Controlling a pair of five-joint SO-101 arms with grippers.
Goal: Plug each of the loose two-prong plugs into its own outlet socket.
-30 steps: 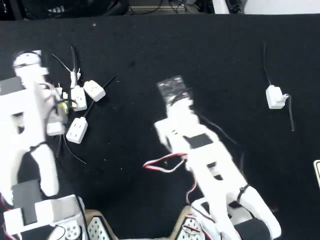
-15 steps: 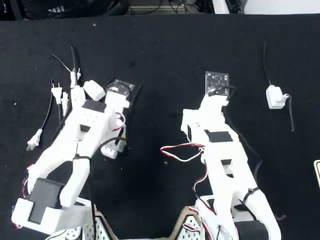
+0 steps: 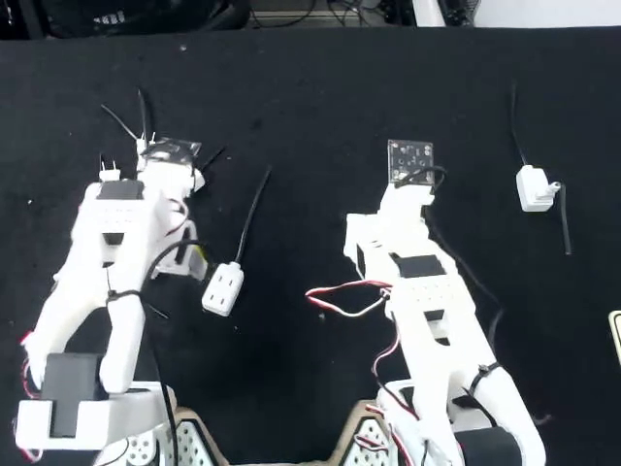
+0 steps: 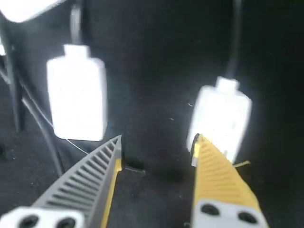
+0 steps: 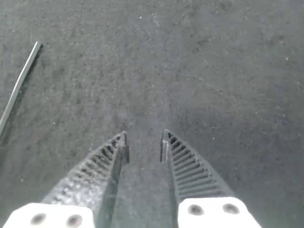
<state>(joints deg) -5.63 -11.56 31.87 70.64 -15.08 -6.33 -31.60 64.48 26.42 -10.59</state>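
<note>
Hovering at the far left of the table [image 3: 310, 97], the left gripper [image 4: 157, 140] was spread wide and empty, with one white block [image 4: 76, 99] just outside one finger and a second block [image 4: 222, 118] by the yellow finger; contact could not be told. The right gripper [image 5: 144, 137] was parted and empty too, over bare cloth, with a socket [image 3: 222, 288] lying loose between the arms and a white piece [image 3: 534, 187] far right. It looked like the pick-up step with one plug seemingly in its socket already at the far right, and the next move likely called for closing on the white socket by the yellow finger and shifting it right.
</note>
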